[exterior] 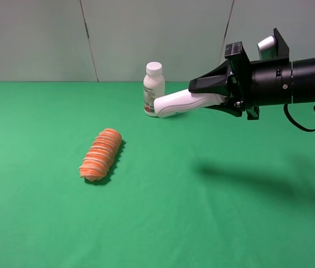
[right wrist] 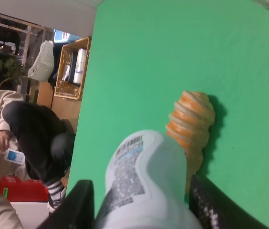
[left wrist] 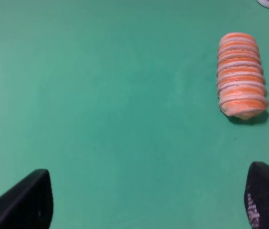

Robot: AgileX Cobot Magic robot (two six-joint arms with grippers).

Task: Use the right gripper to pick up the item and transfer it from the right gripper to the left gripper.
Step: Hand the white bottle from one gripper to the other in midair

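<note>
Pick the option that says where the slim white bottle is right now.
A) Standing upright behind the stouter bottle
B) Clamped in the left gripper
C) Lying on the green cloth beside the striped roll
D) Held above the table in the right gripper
D: the slim white bottle lies sideways in the shut right gripper, clear of the green cloth, while the left gripper is open and empty.

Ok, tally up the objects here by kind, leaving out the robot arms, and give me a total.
white bottles: 2, the slim bottle and the stout bottle
striped roll: 1
total: 3
</note>
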